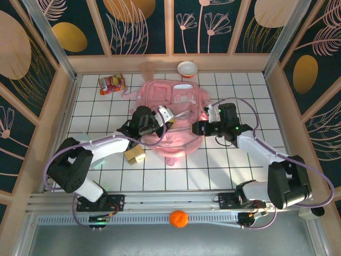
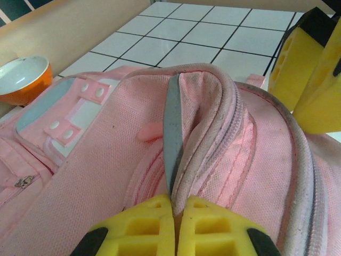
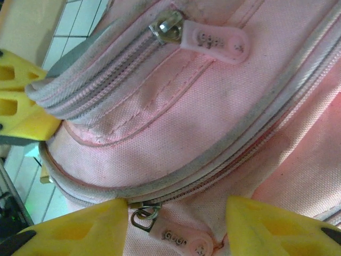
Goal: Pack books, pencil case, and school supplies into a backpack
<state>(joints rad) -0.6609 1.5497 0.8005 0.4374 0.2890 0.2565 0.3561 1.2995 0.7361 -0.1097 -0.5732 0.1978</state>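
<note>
The backpack (image 1: 181, 140) rim is being clamped taut by the left gripper (image 2: 176, 205), the zip pull (image 3: 178, 239) being centred between the parted jaws of the right gripper (image 3: 178, 205).

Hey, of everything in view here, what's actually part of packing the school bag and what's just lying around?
For the job:
large pink fabric backpack
small tan and yellow blocks
left gripper, shut on the backpack
right gripper, open over it

Just lying about:
red-and-yellow snack packet
orange bowl with white inside
orange ball
</note>
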